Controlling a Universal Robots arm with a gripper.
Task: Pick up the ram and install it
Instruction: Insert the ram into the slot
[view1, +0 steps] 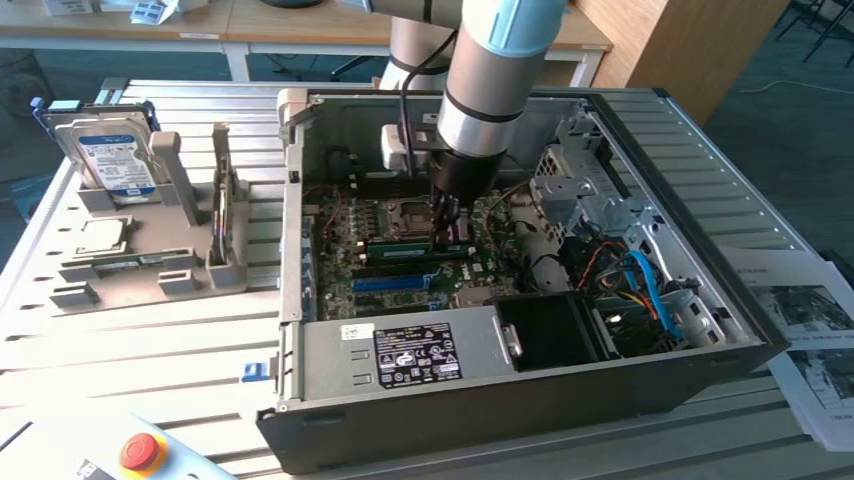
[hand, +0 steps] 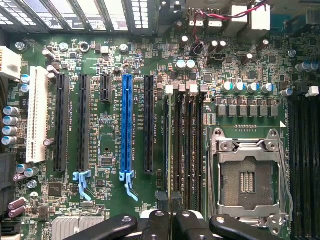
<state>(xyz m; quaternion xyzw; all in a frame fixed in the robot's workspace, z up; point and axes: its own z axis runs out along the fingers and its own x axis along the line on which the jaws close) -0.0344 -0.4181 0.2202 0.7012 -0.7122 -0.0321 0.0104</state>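
bright even light, soft shadows inside computer case

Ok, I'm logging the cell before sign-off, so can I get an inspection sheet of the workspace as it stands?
Surface: slatted metal table with an open PC case on it.
Job's things: ram on edge at the memory slots beside the empty CPU socket.
Clutter: hard drive and CPU chip in the parts holder at the exterior view's left; papers; red stop button.
Grippers: gripper inside the case, apparently shut on the ram.
Cables: blue cable in the case; red wire at the board's edge.
Surroundings: wooden desks behind.
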